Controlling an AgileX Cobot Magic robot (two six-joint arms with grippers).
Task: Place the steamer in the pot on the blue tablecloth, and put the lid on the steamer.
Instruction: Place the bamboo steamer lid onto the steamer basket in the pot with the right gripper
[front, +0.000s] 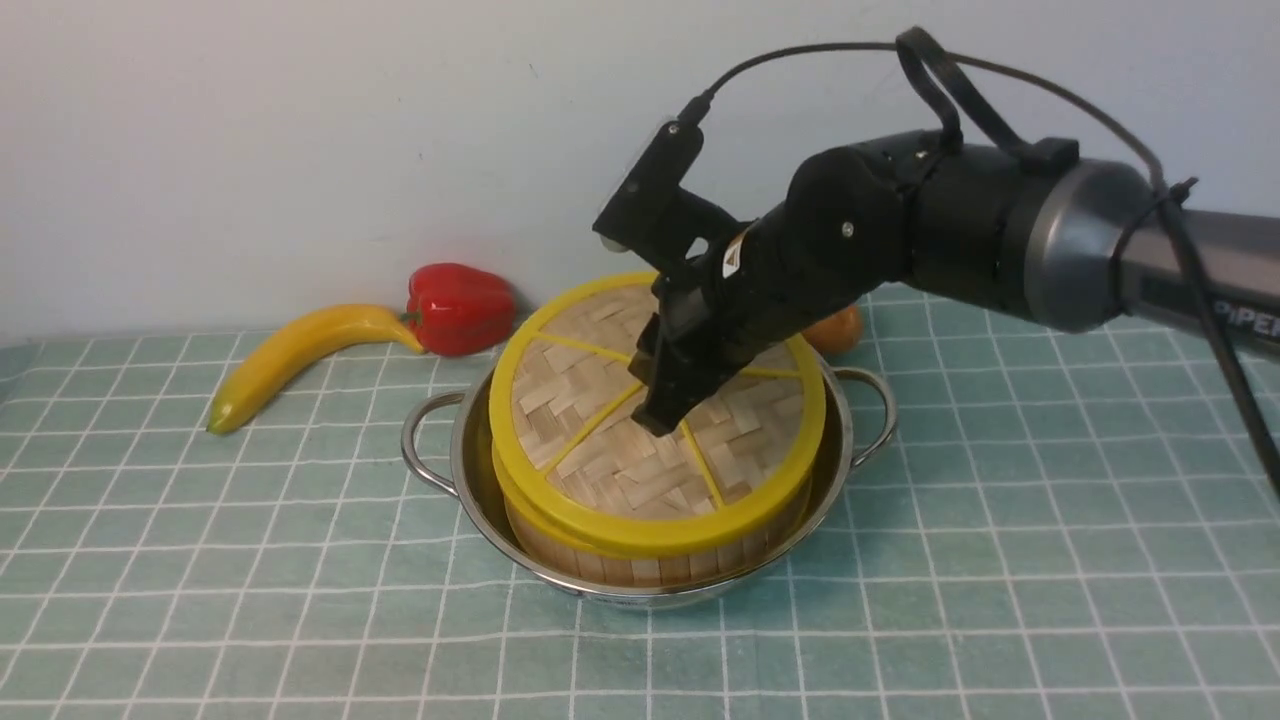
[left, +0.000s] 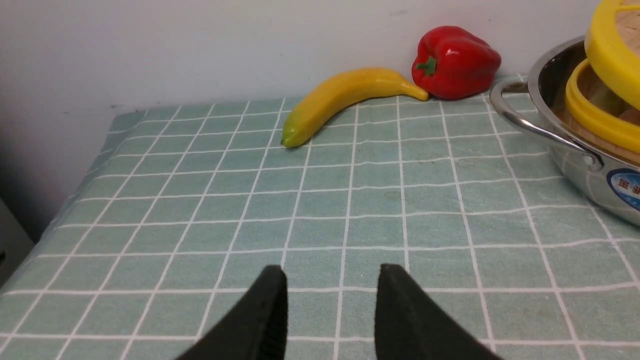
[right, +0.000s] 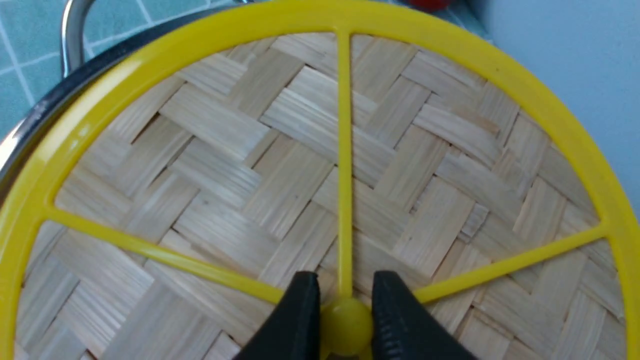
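Backdrop: pale plain wall (front: 300, 120) rising along the far edge of the bench.
Cover: blue tablecloth (front: 1000, 550) with a white grid hides all of the bench top in view and drapes over its left edge.
Pot: shiny steel pot (front: 650, 598) stands on the cloth about midway between the left and right edges. Its loop handles (front: 420, 440) point toward those two edges.
Steamer: bamboo steamer (front: 640, 568) sits inside the pot, with its slatted wall and yellow rim showing above the pot's near rim.
Lid: woven lid (front: 600, 470) lies over the steamer but tilted, its top face leaning toward the near edge. In the left wrist view its yellow rim stands clear of the steamer's rim on the side facing the left edge.
Right pincer: right pincer (front: 660, 415) reaches in from the right edge. Its two black fingers (right: 300, 320) are closed against either side of the lid's yellow hub (right: 346, 322), clamping it.
Left pincer: left pincer (left: 332, 272) hangs over bare cloth toward the left edge, well apart from the pot. Its jaws are spread with nothing between them.
Far edge, left part: yellow banana (front: 300, 355) lies with its stem end touching a red pepper (front: 460, 305); both are close to the wall.
Behind the pot: an orange rounded thing (front: 840, 330) is mostly hidden by the right arm, and what it is cannot be told.
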